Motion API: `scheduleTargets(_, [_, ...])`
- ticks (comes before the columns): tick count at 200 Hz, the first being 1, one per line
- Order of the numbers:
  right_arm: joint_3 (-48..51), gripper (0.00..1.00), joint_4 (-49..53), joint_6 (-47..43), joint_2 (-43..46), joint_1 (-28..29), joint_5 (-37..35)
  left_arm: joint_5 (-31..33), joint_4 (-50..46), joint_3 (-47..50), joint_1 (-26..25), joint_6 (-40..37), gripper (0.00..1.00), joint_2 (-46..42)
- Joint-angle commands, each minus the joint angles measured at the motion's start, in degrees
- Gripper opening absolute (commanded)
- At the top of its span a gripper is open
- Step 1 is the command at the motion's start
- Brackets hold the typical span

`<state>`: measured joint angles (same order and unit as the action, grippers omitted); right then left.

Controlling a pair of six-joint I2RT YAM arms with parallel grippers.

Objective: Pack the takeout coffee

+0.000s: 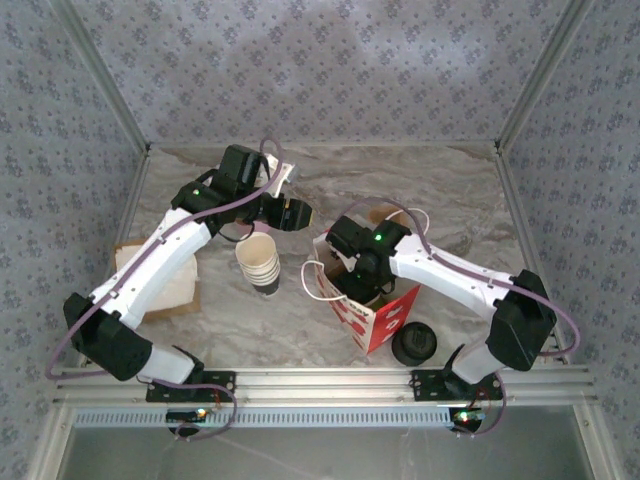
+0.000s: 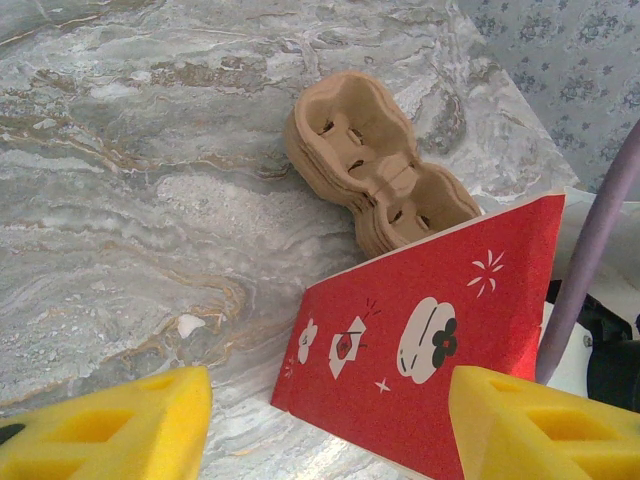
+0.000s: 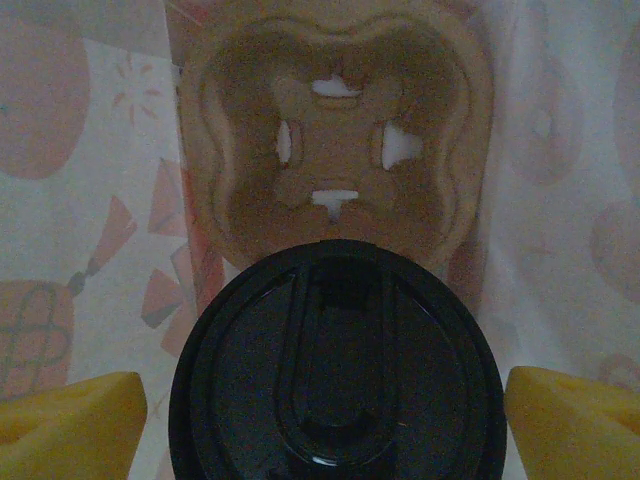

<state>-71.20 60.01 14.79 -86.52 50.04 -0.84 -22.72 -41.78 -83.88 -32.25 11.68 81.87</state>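
Observation:
The takeout coffee [image 3: 335, 370], seen from above as a round black lid, stands inside the red and white paper bag [image 1: 378, 322] in one pocket of a brown cup carrier [image 3: 340, 130]. My right gripper [image 3: 325, 400] reaches down into the bag [image 1: 365, 285] and is open; its yellow fingertips [image 3: 70, 425] stand either side of the lid with a narrow gap. My left gripper [image 2: 330, 400] is open and holds nothing. It hovers just outside the bag's red side [image 2: 430, 350], at the bag's back-left [image 1: 300, 213].
A stack of lidless white cups [image 1: 260, 265] stands left of the bag. A pile of black lids [image 1: 412, 345] sits at its front right. Stacked brown cup carriers [image 2: 375, 165] lie behind the bag. A brown and white paper piece [image 1: 165, 285] lies under the left arm.

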Motion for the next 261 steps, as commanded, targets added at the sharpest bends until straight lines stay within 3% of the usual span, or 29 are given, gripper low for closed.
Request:
scheduleTargets(1, [-1.8, 0.95, 1.9, 0.9, 1.6, 0.3, -0.8, -0.2, 1.1, -0.8, 0.5, 0.4, 0.64, -0.2])
scheduleTargets(119, [-2.2, 1.00, 2.2, 1.3, 2.6, 0.5, -1.2, -0.2, 1.2, -0.7, 0.5, 0.5, 0.65, -0.2])
scheduleTargets(261, [-3.1, 1.00, 2.6, 1.5, 3.5, 0.6, -1.2, -0.1, 1.3, -0.8, 0.5, 0.4, 0.68, -0.3])
